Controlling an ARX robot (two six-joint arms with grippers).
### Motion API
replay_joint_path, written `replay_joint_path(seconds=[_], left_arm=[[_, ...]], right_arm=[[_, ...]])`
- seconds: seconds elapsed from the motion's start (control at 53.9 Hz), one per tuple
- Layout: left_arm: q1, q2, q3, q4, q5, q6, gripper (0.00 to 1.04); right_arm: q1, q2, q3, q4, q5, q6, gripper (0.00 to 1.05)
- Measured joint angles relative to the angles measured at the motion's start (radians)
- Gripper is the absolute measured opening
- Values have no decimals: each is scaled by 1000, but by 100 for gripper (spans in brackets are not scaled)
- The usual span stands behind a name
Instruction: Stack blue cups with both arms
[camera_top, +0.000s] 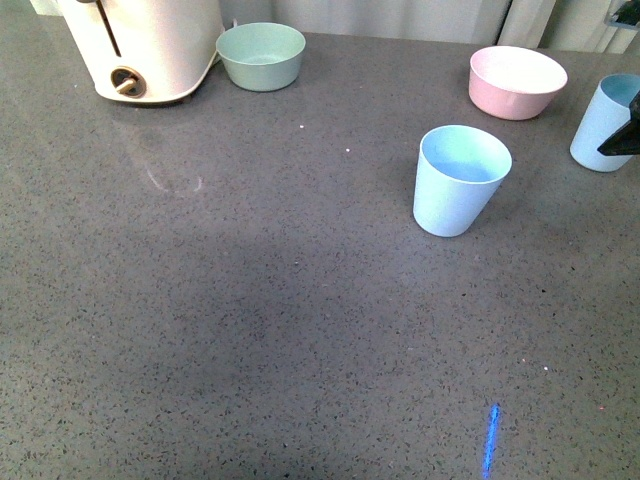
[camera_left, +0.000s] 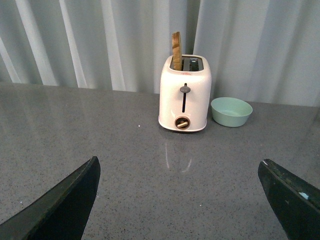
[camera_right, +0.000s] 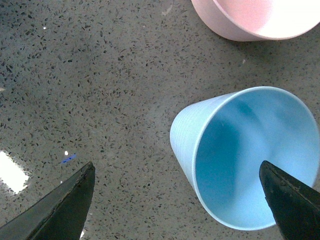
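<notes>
One pale blue cup (camera_top: 458, 180) stands upright right of the middle of the grey table. The second blue cup (camera_top: 603, 124) stands upright at the far right edge, partly hidden by a black piece of my right gripper (camera_top: 624, 135). In the right wrist view this cup (camera_right: 245, 155) sits under the open right gripper (camera_right: 177, 200), closer to one finger (camera_right: 290, 200) than to the other; the jaws hold nothing. My left gripper (camera_left: 180, 200) is open and empty over bare table; it does not show in the front view.
A pink bowl (camera_top: 516, 81) stands at the back right, close to the second cup, and shows in the right wrist view (camera_right: 250, 20). A mint-green bowl (camera_top: 261, 55) and a cream toaster (camera_top: 145, 45) stand at the back left; both show in the left wrist view, the toaster (camera_left: 184, 95) ahead.
</notes>
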Motion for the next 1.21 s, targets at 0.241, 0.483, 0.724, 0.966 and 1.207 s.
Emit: replay_joint_path(seconds=[0.241, 0.483, 0.724, 0.966, 1.207], left_arm=[[0, 0, 0, 0, 0, 0, 96], [0, 0, 0, 0, 0, 0, 96], [0, 0, 0, 0, 0, 0, 96], [0, 0, 0, 0, 0, 0, 96], [0, 0, 0, 0, 0, 0, 96]], right_arm=[[17, 47, 27, -1, 20, 0, 96], [24, 59, 34, -8, 24, -1, 56], [19, 59, 37, -19, 24, -7, 13], [0, 28, 18, -22, 23, -18, 2], [-9, -91, -42, -78, -40, -49, 2]])
